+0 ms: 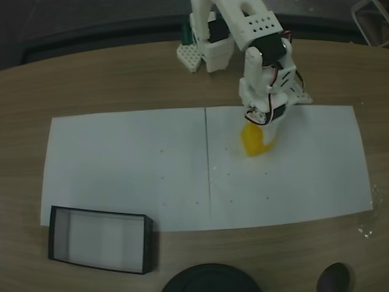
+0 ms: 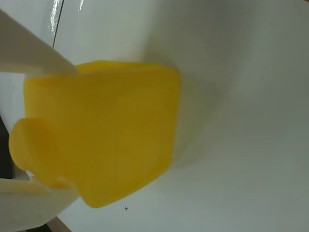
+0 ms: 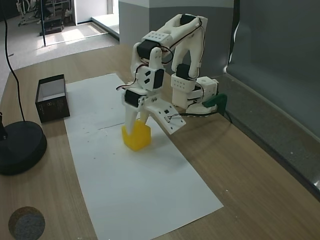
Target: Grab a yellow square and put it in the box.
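1. In a fixed view the white arm (image 1: 262, 61) covers the upper part of the yellow square (image 1: 253, 142), so only its lower left part shows below the gripper (image 1: 262, 137).
2. In the wrist view the yellow square (image 2: 104, 135) is blurred and very close; two pale fingers (image 2: 29, 48) enter from the left edge, one against its upper corner, one at its lower corner (their far ends are cut off).
3. The fingers are closed onto the yellow square, which sits on the white paper (image 3: 135, 185) on the wooden desk (image 3: 250, 190), to the right of the paper's centre line in a fixed view.
4. The box (image 1: 56, 234) stands well apart, at the paper's lower left corner in that view; its pale bottom holds nothing.
5. A dark round base (image 3: 20, 147) lies near the box (image 3: 50, 106).
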You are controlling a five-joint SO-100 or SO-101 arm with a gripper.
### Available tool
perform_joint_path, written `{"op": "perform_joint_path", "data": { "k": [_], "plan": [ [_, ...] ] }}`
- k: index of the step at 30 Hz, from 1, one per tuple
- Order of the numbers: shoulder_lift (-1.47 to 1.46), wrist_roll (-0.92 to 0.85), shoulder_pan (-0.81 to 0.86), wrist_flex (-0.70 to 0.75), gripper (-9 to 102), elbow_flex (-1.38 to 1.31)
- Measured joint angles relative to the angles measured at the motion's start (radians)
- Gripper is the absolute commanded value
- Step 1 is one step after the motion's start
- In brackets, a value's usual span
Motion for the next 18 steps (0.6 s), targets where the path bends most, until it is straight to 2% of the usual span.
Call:
{"op": "perform_joint_path", "data": {
  "k": [4,10,13,18],
  "plan": [
    [0.0,-0.009,0.089,0.075,6,-0.104],
    [0.048,-0.086,0.339,0.215,6,-0.535],
    [0.048,-0.095,0.489,0.209,6,-0.73],
    [-0.066,-0.095,0.701,0.106,9,-0.904]
  ]
}}
